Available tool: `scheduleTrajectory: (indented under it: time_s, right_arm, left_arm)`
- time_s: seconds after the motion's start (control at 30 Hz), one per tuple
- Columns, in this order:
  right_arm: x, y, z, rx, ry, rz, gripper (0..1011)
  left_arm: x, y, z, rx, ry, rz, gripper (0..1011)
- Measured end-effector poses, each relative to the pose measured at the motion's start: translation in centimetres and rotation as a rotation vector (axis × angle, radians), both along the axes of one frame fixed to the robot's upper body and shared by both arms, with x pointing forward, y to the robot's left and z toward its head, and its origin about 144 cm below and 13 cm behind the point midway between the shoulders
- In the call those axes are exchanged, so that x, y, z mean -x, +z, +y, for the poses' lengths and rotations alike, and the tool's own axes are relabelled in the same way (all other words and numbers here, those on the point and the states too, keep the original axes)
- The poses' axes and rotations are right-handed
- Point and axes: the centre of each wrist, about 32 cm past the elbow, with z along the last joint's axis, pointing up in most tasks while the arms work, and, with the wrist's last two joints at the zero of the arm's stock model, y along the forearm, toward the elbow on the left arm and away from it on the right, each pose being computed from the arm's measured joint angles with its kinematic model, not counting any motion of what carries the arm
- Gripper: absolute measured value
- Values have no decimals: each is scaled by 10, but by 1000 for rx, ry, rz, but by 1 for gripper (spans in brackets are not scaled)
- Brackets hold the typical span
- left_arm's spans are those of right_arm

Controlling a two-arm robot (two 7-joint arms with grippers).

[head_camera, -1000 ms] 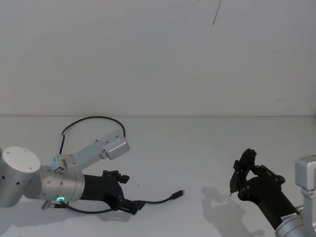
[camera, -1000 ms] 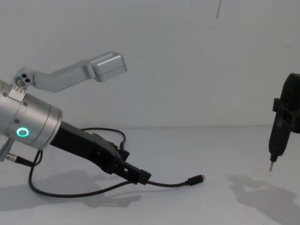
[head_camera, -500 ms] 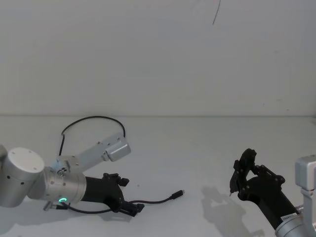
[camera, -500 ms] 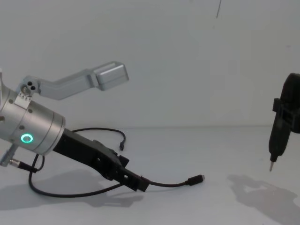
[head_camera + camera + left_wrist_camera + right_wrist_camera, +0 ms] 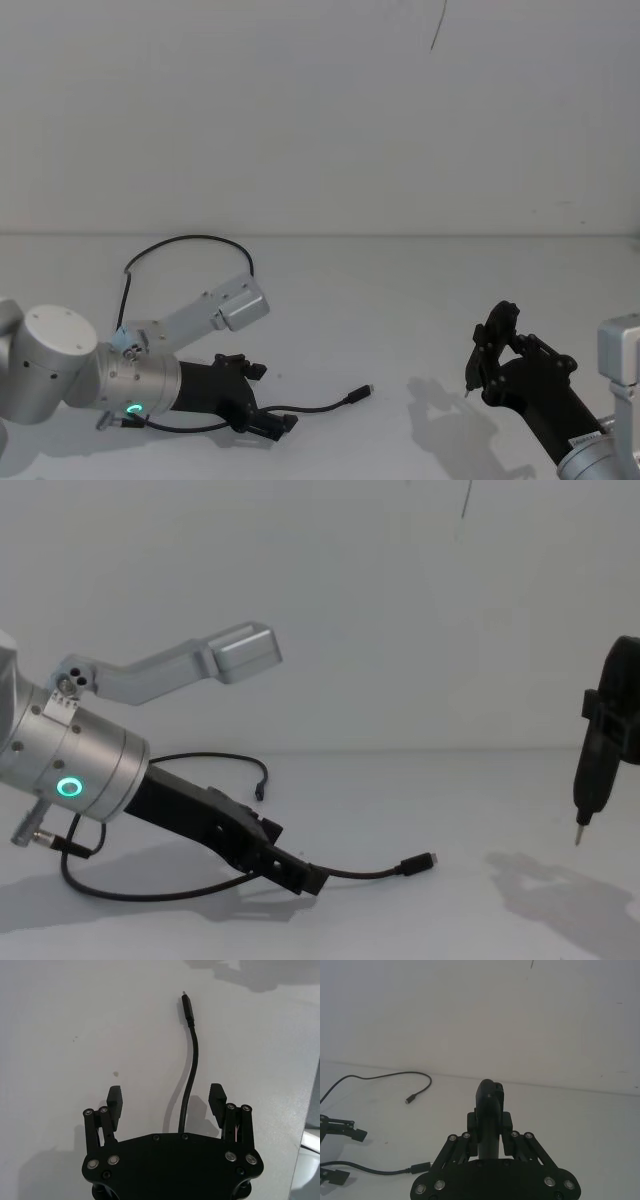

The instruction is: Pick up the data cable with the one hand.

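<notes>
Note left claw [image 5: 166, 1094] at near left, low over table [image 5: 400, 300], pads apart astride data cable [image 5: 192, 1067] lying flat, nearer one pad. Leave right claw [image 5: 488, 350] parked near right, clamped on pen-like tool [image 5: 590, 780]. Centre on cord, settle until pads bracket it, pinch firmly, lift straight. Mind slack looping away toward far left; expect drag.

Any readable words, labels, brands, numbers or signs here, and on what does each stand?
None readable.
Small white sticker on the black right tool, which clamps a dark pen-like stick: print too small to read.
Open black left tool, thin black data cable, white table: no markings.
</notes>
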Motion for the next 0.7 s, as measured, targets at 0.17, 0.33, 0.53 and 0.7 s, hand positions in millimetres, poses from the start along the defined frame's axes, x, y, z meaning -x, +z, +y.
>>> scheduleTrajectory:
  time_s: [0.17,0.33,0.53,0.7]
  right_arm:
    - [0,0,0,0,0,0,263]
    - [0,0,0,0,0,0,263]
    - [0,0,0,0,0,0,263]
    - [0,0,0,0,0,0,263]
  left_arm:
    - [0,-2,-1,5,0,0,1001]
    - [-1,-3,-2,9,0,0,1001]
    - [-1,-4,-2,11,0,0,1001]
    - [-1,-4,-3,11,-1,1,1001]
